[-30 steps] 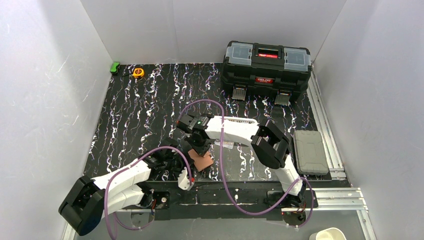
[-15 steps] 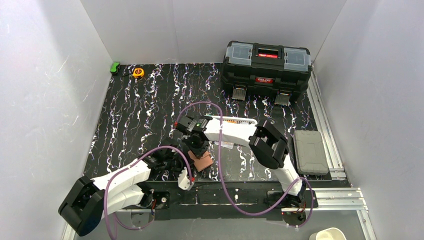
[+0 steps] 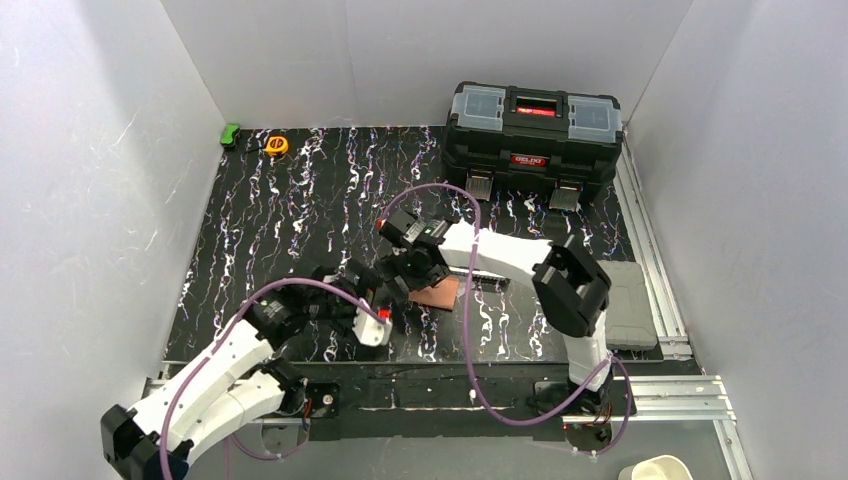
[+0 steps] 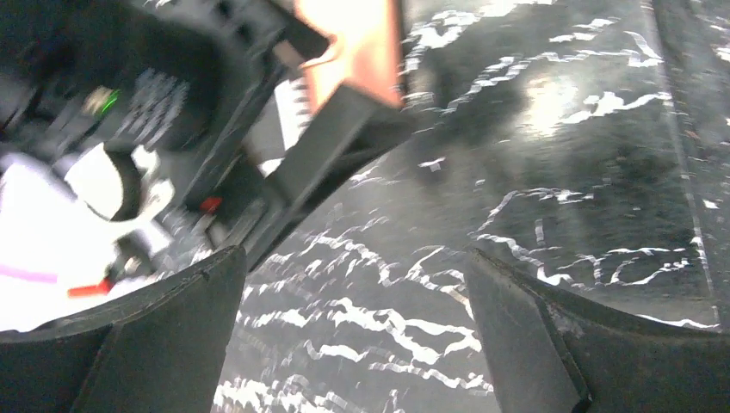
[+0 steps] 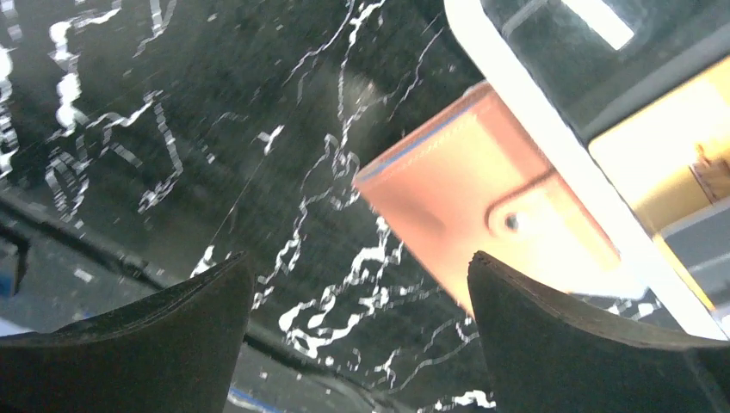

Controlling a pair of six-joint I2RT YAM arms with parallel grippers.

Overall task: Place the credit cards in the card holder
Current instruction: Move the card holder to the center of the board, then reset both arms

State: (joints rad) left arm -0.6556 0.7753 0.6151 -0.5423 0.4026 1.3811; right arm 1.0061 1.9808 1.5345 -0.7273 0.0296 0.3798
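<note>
**Two empty end effectors crowding a shut card holder**

Top external: my right end effector [image 3: 400, 284] hangs low over the desk [image 3: 300, 230], at the left edge of the card holder [image 3: 440, 294]. The holder lies flat in the near half of the desk, partly under the right arm. The left end effector [image 3: 374, 306] sits just beside the right one. My main worry is a collision if I drive both in together. The purple cable [image 3: 464, 320] also drops just beside the holder and could snag or drag it. I see no credit cards from here.

Left wrist: the picture is blurred. The left fingers are spread wide with only desk between them. The right arm's dark wrist fills the upper left, with the card holder [image 4: 353, 43] a salmon patch behind it. I judge any push forward would hit that arm before it reached the holder.

Right wrist: these fingers are also wide apart and hold nothing. The card holder [image 5: 482, 189] lies right of the gap, outer face up, with its snap tab [image 5: 516, 219] across it, so it looks shut. It lies close against a white rim [image 5: 551, 146]. A straight descent would close on bare desk. A sideways nudge could wedge the thin holder against that rim, and it needs opening before any card can go in. A yellow-orange patch beyond the rim may be a card; I cannot tell.
</note>
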